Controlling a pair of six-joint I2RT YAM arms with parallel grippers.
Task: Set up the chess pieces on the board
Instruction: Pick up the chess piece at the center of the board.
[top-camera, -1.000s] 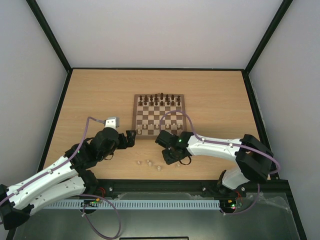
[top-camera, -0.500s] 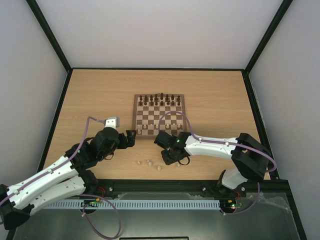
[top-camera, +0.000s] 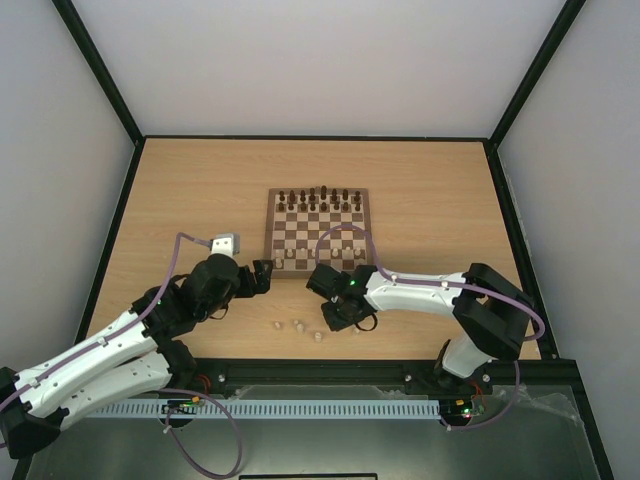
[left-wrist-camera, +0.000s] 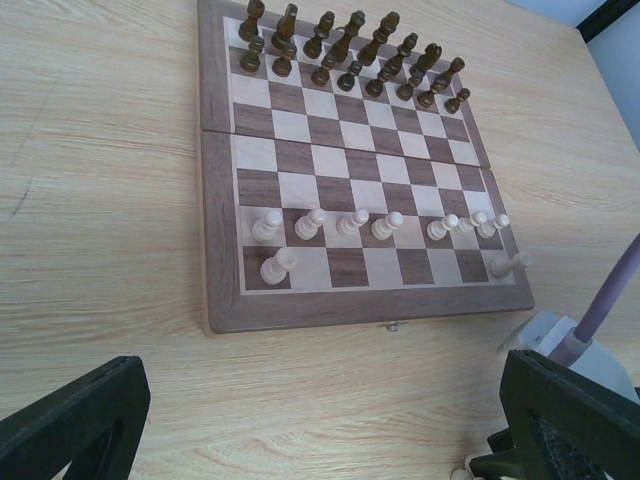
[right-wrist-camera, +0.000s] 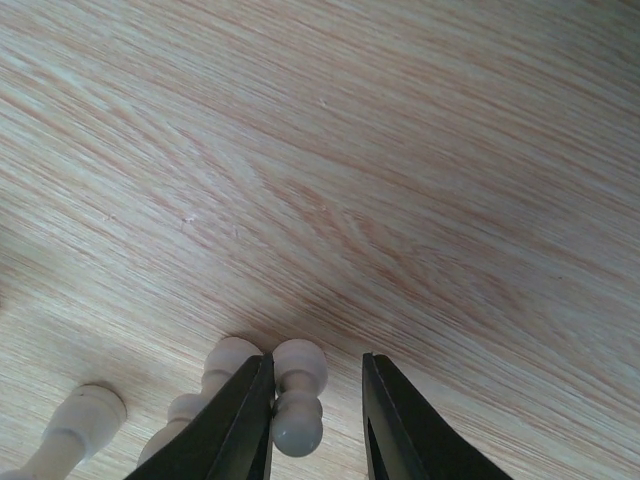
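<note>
We note R gripper (right-wrist-camera: 317, 378) low over surface (right-wrist-camera: 400, 180), jaws apart astride one pale piece (right-wrist-camera: 297, 400), just beside the 9 o'clock finger. L gripper (left-wrist-camera: 320, 420) jaws wide apart. Board (left-wrist-camera: 215, 250) at 12 o'clock from it, pale pawns (left-wrist-camera: 350, 223) on near rows.

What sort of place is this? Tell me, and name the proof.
Probably a robot test cell, not a home: white walls in a black frame enclose a light wooden tabletop carrying a brown-and-cream checkered wooden chessboard.
</note>
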